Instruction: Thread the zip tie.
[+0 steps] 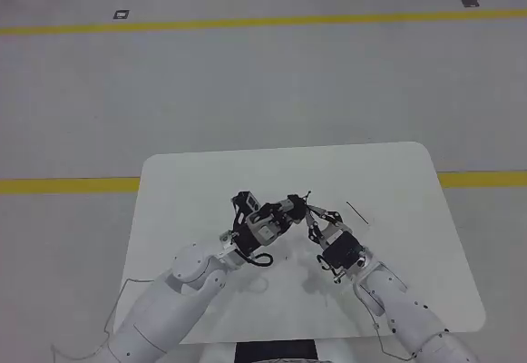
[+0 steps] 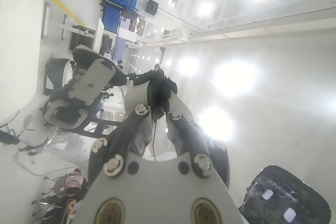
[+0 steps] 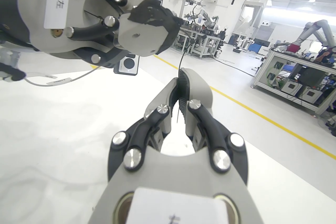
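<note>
Right gripper (image 3: 179, 83) is clamping flat on the zip tie (image 3: 181, 62). The pads are meeting on the thin black strap, a short tail is hanging out behind them and a longer run is rising ahead of the tips.

That run is leading to the left gripper (image 3: 168, 21), which is also pinched closed on the tie. A hairline of strap is showing between its fingers in its own wrist view. I cannot tell which end carries the locking head, since the dark pads are hiding it.

In the top view both grippers are meeting above the middle of the table (image 1: 200, 181), with the left arm coming in from about 7 o'clock and the right from about 5 o'clock. The tie is hanging between them, off the surface.

Handling, as a judgement:
- The strap is looking very light, narrow and springy. It is stiff along its length but bending readily sideways, and probably slick.
- A long free tip would be wandering, so a grip close behind the tip is looking best.
- The other hold belongs right beside the head, with the slot left uncovered.

Farther out, at about 3 o'clock from the grippers, a thin dark strip (image 1: 358, 213) is lying flat on the table. It is possibly a spare tie, but too small to be sure.
</note>
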Controlling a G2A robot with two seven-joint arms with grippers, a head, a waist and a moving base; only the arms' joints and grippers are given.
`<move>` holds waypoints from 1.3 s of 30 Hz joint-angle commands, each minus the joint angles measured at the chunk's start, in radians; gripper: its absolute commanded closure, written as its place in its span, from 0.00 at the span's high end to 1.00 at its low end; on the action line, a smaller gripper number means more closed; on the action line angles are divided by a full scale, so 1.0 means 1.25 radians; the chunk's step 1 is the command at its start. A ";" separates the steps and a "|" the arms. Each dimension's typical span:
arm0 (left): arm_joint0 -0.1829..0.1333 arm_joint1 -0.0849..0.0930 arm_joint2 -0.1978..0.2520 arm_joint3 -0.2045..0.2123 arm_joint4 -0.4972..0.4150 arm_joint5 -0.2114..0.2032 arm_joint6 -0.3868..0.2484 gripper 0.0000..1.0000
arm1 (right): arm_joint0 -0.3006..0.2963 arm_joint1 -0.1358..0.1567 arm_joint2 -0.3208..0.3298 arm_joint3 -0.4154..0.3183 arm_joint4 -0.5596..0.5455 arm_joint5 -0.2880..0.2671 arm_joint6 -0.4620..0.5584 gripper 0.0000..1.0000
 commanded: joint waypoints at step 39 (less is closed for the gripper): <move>0.066 0.005 -0.116 -0.030 -0.104 -0.096 -0.073 0.00 | -0.051 0.021 0.144 -0.015 0.386 -0.190 0.026 1.00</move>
